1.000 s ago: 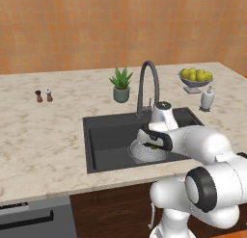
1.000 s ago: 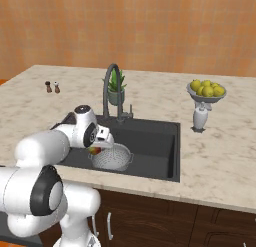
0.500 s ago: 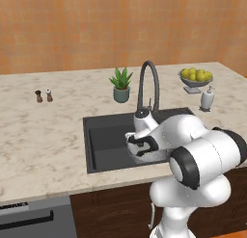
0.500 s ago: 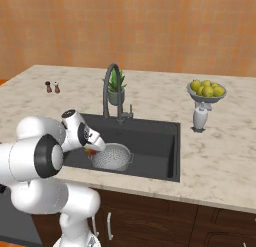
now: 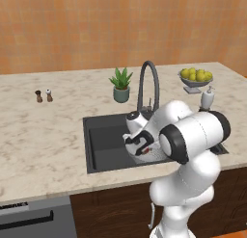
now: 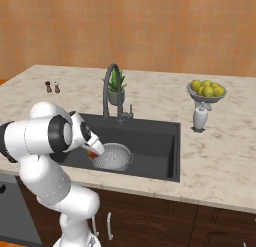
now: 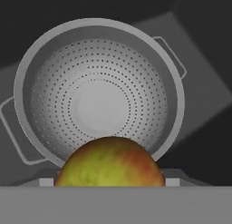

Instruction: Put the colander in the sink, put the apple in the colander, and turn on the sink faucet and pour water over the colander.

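Colander (image 7: 99, 96) sits upright on the floor of the black sink (image 6: 155, 141), toward the front edge, bowl empty so far, and both little side handles are visible in the hand view. Apple (image 7: 110, 162) is pinched between the fingers (image 7: 174, 175), right up close to the hand camera, hanging above the near rim of the colander and not touching it. From the right base view you can just catch a bit of red and yellow at the gripper (image 6: 93, 152), just beside the colander's left edge. From the left base view the hand is low over the sink, and the arm blocks most of the colander.

Faucet (image 5: 148, 85) stands at the back edge of the sink, spout arching forward over the basin; can't make out any water from it. On the tabletop (image 5: 43, 136) behind the sink there's a small potted plant (image 5: 120, 84) just left of the faucet, a bowl of yellow-green fruit (image 5: 195, 78) far right with a soap dispenser (image 5: 207, 98) in front of it, and two little shakers (image 5: 43, 95) well off to the left.
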Motion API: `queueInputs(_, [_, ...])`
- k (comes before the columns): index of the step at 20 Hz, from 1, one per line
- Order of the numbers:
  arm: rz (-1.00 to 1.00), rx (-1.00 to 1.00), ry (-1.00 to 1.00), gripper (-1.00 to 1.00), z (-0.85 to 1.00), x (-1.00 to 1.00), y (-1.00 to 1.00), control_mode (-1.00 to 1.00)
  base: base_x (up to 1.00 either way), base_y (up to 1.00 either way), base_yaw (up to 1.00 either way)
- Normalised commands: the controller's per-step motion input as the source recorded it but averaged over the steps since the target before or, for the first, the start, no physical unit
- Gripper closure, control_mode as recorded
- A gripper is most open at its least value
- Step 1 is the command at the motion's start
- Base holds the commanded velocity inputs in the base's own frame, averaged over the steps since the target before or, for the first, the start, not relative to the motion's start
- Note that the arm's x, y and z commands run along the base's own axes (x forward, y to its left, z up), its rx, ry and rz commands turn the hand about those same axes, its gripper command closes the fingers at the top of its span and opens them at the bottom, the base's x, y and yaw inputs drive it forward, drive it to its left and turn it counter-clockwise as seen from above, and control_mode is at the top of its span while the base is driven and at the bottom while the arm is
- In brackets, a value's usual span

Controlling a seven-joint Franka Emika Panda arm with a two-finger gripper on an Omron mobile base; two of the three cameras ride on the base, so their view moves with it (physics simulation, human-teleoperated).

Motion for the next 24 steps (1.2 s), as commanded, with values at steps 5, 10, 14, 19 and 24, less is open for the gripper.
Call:
queueInputs(5, [-0.01,0.00,0.07,1.00,-0.27,0.11,-0.19,-1.00,0.00,0.00,0.00])
queueInputs(10, [0.00,0.00,0.01,1.00,-0.28,0.13,-0.07,-1.00,0.00,0.00,0.00])
queueInputs(14, [0.00,0.00,0.00,1.00,-0.25,0.21,-0.06,-1.00,0.00,0.00,0.00])
queueInputs(19, [0.00,0.00,0.00,1.00,-0.29,0.21,-0.06,-1.00,0.00,0.00,0.00])
queueInputs(24, [0.00,0.00,0.00,1.00,-0.27,0.15,-0.04,-1.00,0.00,0.00,0.00])
